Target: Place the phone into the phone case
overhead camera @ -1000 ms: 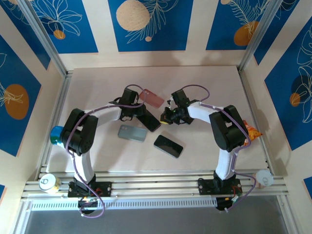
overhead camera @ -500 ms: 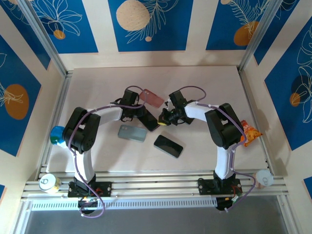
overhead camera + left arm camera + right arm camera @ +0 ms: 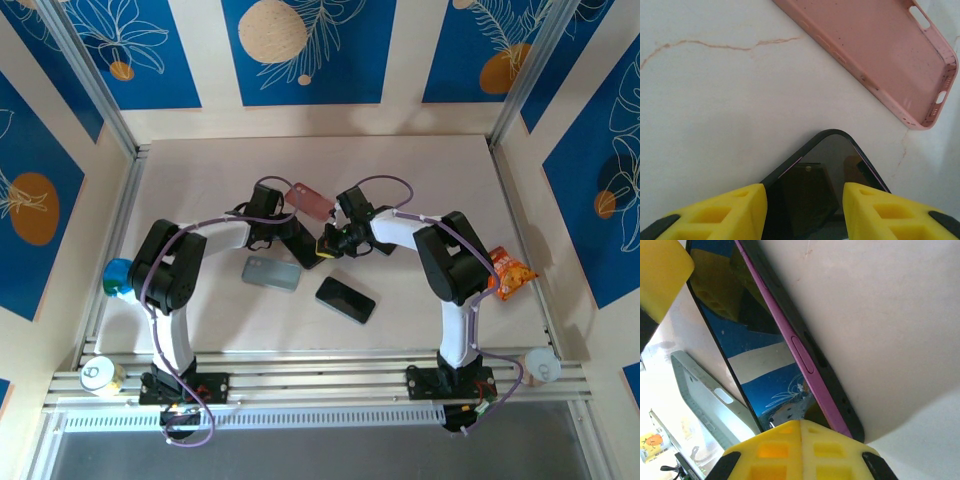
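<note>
Left gripper [image 3: 804, 202] straddles glossy black purple-edged phone [image 3: 827, 165].

Dark phone [image 3: 812, 192], purple-edged, flat on table; pink phone case [image 3: 875, 52] nearby, apart, open side up.

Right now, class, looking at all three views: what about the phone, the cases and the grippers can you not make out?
- Phone: near end cut off by the left wrist view's bottom edge, between the left gripper.
- Pink case: partly covered by the left arm in the top view.
- Right gripper: shut fingers against the phone's end; contact spot falls behind them.
- Grey case: partly hidden in the right wrist view, blurred.
</note>
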Controlling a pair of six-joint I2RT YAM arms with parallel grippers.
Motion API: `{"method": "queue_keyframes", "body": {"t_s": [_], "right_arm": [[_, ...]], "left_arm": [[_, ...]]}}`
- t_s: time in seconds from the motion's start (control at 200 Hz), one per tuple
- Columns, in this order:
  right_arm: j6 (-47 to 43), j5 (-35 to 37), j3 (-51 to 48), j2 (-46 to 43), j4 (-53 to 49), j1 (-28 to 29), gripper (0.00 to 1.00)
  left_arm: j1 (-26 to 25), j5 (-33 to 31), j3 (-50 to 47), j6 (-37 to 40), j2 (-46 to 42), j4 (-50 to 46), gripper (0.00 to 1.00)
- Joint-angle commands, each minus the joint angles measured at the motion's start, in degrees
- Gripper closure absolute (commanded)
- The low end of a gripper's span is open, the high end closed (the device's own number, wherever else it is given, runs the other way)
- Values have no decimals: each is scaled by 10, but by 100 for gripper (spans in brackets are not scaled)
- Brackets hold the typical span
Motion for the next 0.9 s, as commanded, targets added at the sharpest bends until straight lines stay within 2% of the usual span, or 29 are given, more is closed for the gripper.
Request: {"method": "queue_keyframes", "body": {"t_s": [0.0, 0.42, 0.895], "right_arm": [[5, 27, -16, 32, -58, 10, 100], [-2, 24, -8, -53, -58, -9, 100], [-12, 40, -9, -33, -72, -14, 100]], "left_arm": [[-2, 8, -3, 19, 12, -35, 55], [0, 6, -12, 25, 12, -36, 56], [0, 10, -10, 22, 11, -33, 56]]}}
